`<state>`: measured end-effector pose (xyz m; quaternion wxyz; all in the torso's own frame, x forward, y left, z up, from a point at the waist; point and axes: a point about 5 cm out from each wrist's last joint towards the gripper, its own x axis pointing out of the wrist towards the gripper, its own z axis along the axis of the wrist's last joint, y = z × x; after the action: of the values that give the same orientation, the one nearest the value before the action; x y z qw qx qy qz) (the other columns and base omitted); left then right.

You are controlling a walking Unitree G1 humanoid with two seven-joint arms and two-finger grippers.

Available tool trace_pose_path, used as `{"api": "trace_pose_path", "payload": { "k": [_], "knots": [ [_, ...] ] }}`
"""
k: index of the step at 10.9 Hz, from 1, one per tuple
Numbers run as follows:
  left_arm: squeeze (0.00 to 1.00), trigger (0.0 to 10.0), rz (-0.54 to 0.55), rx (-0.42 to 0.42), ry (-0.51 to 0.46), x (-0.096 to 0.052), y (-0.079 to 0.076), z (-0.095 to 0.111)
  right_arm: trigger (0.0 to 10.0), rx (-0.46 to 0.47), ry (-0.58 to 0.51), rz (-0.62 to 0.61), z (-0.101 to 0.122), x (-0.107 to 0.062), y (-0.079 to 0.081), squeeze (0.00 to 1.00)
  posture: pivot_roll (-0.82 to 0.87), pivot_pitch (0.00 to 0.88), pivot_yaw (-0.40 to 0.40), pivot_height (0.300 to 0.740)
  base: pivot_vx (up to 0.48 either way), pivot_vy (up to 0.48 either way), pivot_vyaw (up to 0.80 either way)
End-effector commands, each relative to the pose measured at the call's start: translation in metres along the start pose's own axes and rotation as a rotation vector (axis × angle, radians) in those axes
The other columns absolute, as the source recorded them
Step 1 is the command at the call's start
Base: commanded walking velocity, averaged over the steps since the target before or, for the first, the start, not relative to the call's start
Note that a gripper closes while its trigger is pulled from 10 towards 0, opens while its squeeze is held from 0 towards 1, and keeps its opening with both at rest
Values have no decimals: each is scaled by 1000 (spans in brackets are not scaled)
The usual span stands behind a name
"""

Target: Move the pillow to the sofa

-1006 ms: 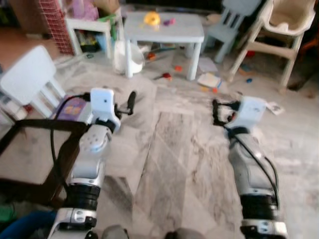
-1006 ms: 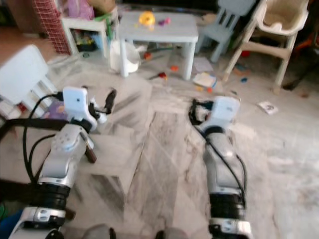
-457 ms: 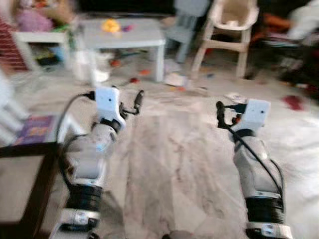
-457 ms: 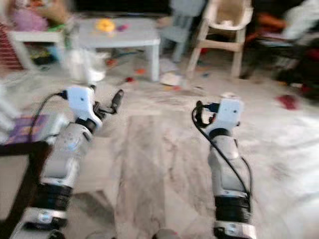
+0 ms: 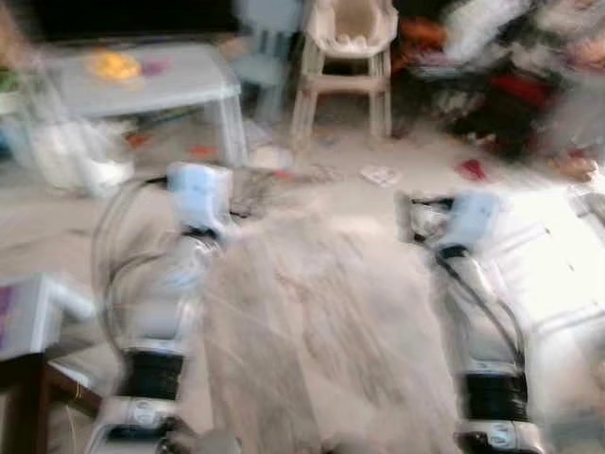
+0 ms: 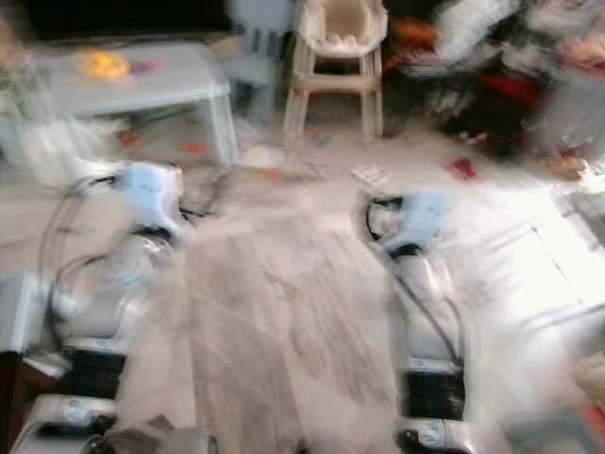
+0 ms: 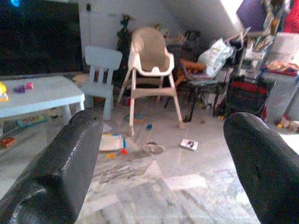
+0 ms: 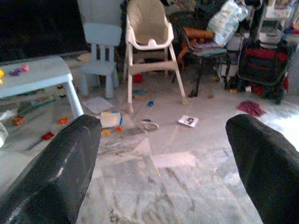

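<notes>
Black-fingered left hand (image 7: pixel 159 154) and right hand (image 8: pixel 163 154) gape wide (both empty) over marble floor (image 8: pixel 177 186).

From the head we look forward and down through two side-by-side eyes, both blurred, over both silver arms and the marble floor (image 5: pixel 321 312) toward a high chair (image 5: pixel 345 47) and a pale low surface (image 5: pixel 151 80) at the far side. Each wrist camera looks along its own arm's two black fingers (image 7: pixel 60 168), spread to either side of the picture, low and level across the room. All four views share the high chair, the low surface and the littered floor between them.
</notes>
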<state>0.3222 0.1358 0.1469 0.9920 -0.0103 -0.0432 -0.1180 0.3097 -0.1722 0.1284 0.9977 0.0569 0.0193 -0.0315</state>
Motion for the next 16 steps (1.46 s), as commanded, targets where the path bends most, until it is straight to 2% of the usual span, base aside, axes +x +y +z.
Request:
{"api": "trace_pose_path", "payload": {
  "k": [1, 5, 8, 16],
  "knots": [
    [0, 10000, -48, -10, -10, 4, -13, 3, 10000, -8, -15, -30, 5, 0, -12, 0, -74, 0, -49, 740, 0, 0, -769],
    [0, 10000, -64, -12, 3, 3, -16, 1, 10000, -5, -8, -34, 3, 0, -12, 0, -70, 0, -59, 740, 0, 0, -769],
    [0, 10000, -135, -50, 12, 2, -20, 1, 10000, -8, -12, -43, 4, 1, -14, 0, -71, 0, -59, 740, 0, 0, -769],
    [0, 10000, -165, -67, 25, 2, -22, 0, 10000, 4, -16, -48, 6, 2, -13, 0, -78, 0, -55, 740, 277, 0, -769]
  ]
}}
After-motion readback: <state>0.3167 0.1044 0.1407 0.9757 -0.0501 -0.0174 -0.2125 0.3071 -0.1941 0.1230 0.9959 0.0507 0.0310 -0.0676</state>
